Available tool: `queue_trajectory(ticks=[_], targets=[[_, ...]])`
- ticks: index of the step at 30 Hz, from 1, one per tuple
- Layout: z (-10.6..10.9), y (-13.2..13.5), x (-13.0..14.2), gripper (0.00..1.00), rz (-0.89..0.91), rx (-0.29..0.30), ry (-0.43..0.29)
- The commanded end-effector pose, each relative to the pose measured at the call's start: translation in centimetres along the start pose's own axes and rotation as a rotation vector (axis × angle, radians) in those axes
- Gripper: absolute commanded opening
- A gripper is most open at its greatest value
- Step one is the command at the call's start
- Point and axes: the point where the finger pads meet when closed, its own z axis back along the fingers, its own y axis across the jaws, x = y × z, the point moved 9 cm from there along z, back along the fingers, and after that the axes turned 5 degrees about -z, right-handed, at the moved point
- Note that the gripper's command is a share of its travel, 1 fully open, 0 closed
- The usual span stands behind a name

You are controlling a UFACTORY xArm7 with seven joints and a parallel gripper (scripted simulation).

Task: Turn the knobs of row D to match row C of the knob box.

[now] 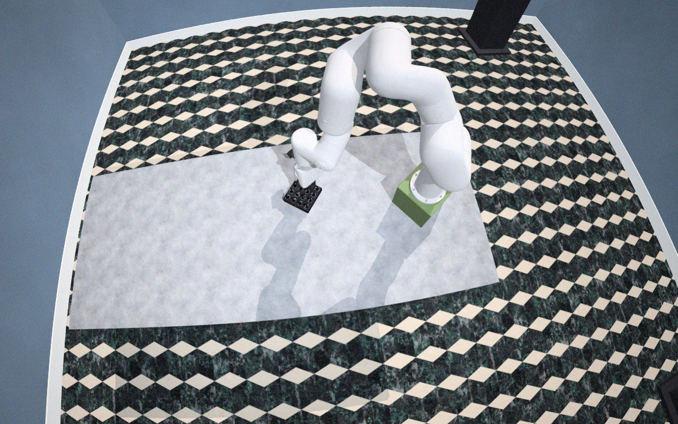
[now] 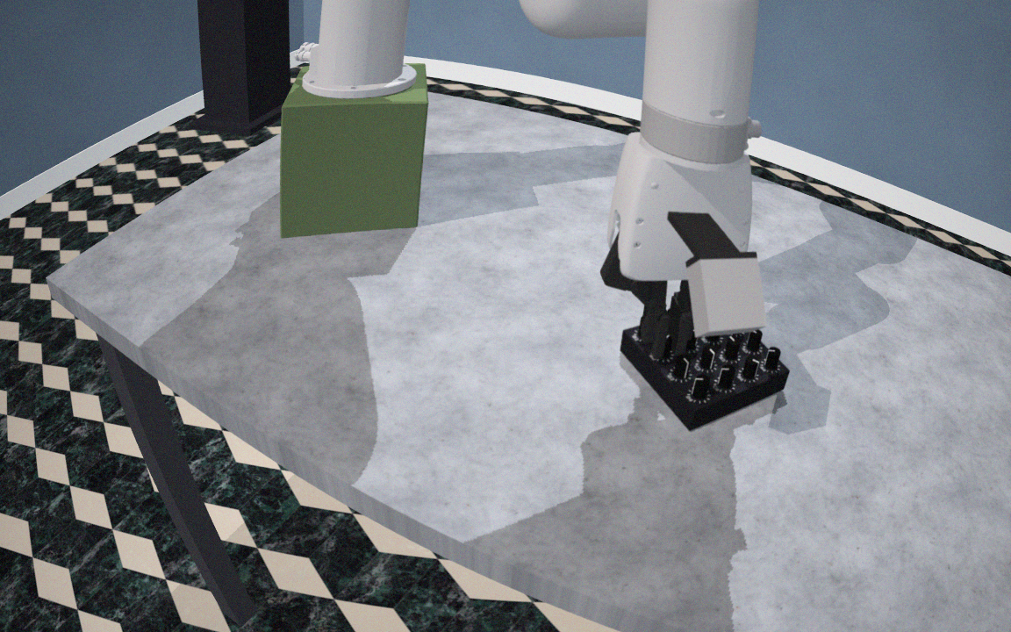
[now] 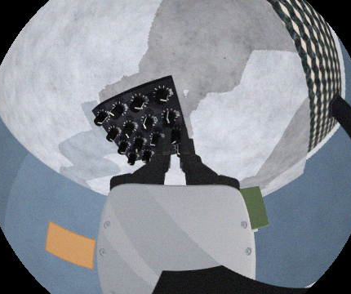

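Your claw [image 3: 175, 149] is pinched narrow around an edge knob next to a corner of the knob box [image 2: 737, 400], which stands on the grey worktop [image 2: 446, 408].

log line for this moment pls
phase: knob grasp | gripper: shut on edge knob next to a corner of knob box | knob name: unreadable | box: flat on table | arm: above box, fingers pointing down

- Arm [image 1: 384, 68]: glossy white, thick rounded links, bulbous joints.
- Base flange [image 2: 360, 82]: white round collar with small screws, atop the green pedestal [image 2: 352, 165].
- Wrist housing [image 2: 682, 211]: white, small screw heads, pale grey band above.
- Gripper [image 3: 175, 153]: black linkage and fingers below the housing.
- Camera block [image 2: 725, 297]: light grey, on black bracket.
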Motion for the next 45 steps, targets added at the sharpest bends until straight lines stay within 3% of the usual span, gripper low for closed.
queue_trajectory(ticks=[1,21,34,45], targets=[[0.10,-0.07,-0.10,0.08,0.000,-0.002,0.003],[0.10,-0.07,-0.10,0.08,-0.079,-0.002,0.003],[0.10,-0.07,-0.10,0.08,-0.299,-0.003,0.002],[0.10,-0.07,-0.10,0.08,-0.592,-0.003,0.002]])
